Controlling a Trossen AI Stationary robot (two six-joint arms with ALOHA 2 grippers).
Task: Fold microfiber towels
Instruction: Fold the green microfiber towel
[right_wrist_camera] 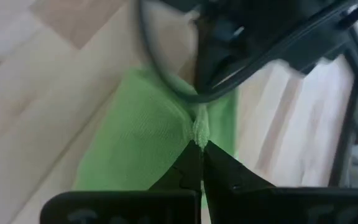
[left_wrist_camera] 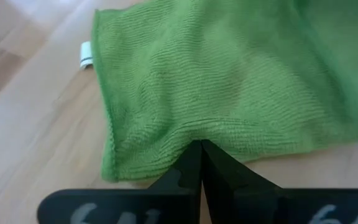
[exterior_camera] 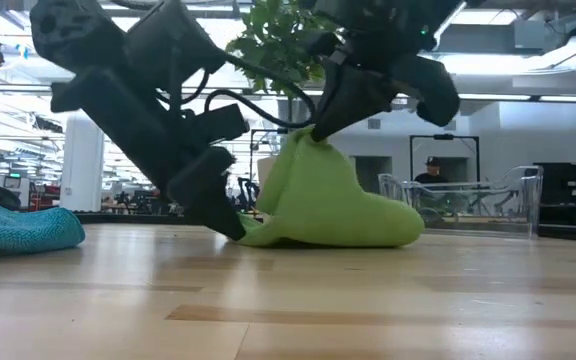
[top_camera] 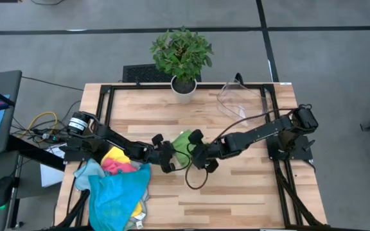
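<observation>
The green towel (left_wrist_camera: 229, 81) pinched in my left gripper (left_wrist_camera: 201, 149) is soft matt cloth with a fine ribbed weave, a stitched hem and a small white tag; my right gripper (right_wrist_camera: 202, 148) nips the same fuzzy fabric between matt black plastic fingers. Under it the table (top_camera: 236, 192) is pale wood planking, smooth with a slight sheen. The bin (exterior_camera: 488, 205) behind is clear glossy plastic.
</observation>
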